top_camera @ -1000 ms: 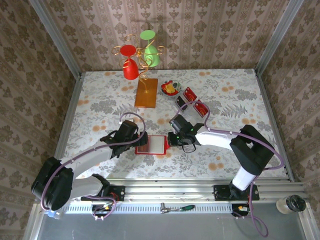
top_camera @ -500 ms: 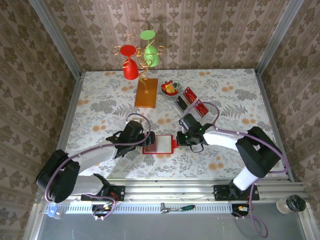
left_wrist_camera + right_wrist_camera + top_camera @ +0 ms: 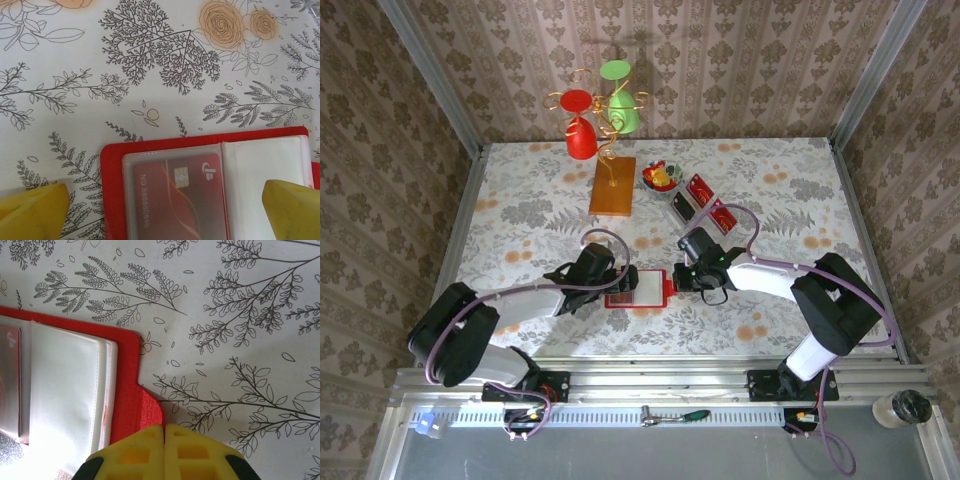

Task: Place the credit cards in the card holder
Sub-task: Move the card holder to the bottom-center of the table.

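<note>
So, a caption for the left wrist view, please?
Open left end effector hovers over the opened card holder, one credit card already in its clear sleeve.

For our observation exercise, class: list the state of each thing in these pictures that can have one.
Card holder, open, lying flat on the table.
Inserted card, tucked under the clear sleeve.
Left gripper, open, straddling the holder.
Right gripper, shut, pinching the holder's red tab.
Other cards, beyond the holder, not yet in.
</note>
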`<act>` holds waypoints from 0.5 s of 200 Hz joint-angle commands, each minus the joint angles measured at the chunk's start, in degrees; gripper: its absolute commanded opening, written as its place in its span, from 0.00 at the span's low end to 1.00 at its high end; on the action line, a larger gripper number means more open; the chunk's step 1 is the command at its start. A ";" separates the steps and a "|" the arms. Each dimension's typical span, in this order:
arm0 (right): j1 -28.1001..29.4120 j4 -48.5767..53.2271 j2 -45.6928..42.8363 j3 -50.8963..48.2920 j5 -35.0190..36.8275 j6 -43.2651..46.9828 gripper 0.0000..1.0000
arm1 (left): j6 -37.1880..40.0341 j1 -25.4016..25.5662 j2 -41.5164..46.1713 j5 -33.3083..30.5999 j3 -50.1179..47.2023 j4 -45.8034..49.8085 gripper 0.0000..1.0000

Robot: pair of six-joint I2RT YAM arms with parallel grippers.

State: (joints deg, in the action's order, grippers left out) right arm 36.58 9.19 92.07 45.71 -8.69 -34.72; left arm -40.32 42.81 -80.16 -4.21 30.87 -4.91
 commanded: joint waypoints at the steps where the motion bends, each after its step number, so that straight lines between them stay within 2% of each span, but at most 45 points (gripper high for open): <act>1: -0.19 -0.80 0.41 -0.54 -1.51 -0.57 0.05 | -0.88 0.68 -0.74 0.69 0.72 -1.76 1.00; 100: -0.19 -2.34 1.52 -0.63 -2.98 -1.69 0.04 | -1.07 1.88 -4.00 1.13 2.41 -3.00 1.00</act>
State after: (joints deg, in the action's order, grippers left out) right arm 36.51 7.97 92.58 45.67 -9.98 -35.73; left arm -40.49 43.94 -82.94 -4.25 31.86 -6.92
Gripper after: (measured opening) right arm 0.046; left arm 0.999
